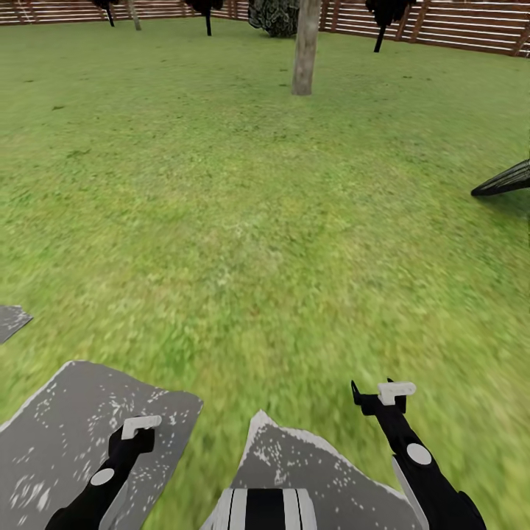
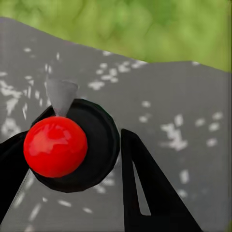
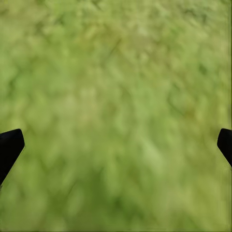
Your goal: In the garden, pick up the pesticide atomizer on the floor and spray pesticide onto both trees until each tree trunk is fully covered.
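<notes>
Your left gripper (image 1: pixel 136 436) looks clamped on the pesticide atomizer (image 2: pixel 55 145). In the left wrist view its red ball top and black cap sit snug between the two fingers, with the little grey nozzle cone (image 2: pixel 61 94) poking out above a grey stepping stone (image 1: pixel 73 434). Your right gripper (image 1: pixel 379 394) is spread wide with nothing in it, just lawn (image 1: pixel 243 221) underneath. The nearest tree trunk (image 1: pixel 305 51) is well ahead, slightly right of centre, in front of the slat fence (image 1: pixel 456 29). There's what might be the second trunk (image 1: pixel 133 13) far off to the left, but it's too small to be sure. My guess is you're at the carry stage, so drive in close before spraying. Line the base up so the trunk sits in front of the left arm, then raise the arm so that cone points squarely at the bark. I'd work the spray up and down the trunk and check the far side. Don't loosen the grip on the way, the ball top looks slippery.
</notes>
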Available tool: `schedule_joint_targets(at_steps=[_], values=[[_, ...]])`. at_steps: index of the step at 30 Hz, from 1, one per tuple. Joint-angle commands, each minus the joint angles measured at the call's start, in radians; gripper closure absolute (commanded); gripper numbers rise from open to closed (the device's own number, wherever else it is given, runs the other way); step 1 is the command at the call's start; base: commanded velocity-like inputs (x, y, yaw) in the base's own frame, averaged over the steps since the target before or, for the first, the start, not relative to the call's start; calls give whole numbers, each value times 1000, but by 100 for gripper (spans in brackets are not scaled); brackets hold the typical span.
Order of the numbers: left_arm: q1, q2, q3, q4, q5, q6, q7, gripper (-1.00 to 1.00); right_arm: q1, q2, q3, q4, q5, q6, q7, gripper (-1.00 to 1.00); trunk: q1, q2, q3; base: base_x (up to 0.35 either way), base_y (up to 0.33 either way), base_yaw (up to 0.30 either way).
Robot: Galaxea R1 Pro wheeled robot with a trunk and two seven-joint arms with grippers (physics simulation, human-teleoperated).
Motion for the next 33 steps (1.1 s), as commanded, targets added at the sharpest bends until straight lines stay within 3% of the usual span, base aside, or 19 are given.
schedule_joint_targets(at_steps=[1,17,21,27,33], values=[[-1,0,0,0,1,5,-1,100,0,1,1,0,0,-1,0,-100,0,0,4,0,0,0],[1,-5,2,2,1,7,1,100,1,6,3,0,-1,-2,0,-100,-8,4,66,0,0,0],[15,0,8,11,2,2,4,100,51,-1,-1,100,0,-21,-2,-100,-9,5,87,0,0,0],[82,0,8,18,5,-10,4,100,101,-1,-3,379,-3,-314,-22,-100,-12,6,120,0,0,0],[156,4,11,17,41,-56,4,100,105,1,-2,551,-4,-459,-78,-100,-15,8,153,0,0,0]])
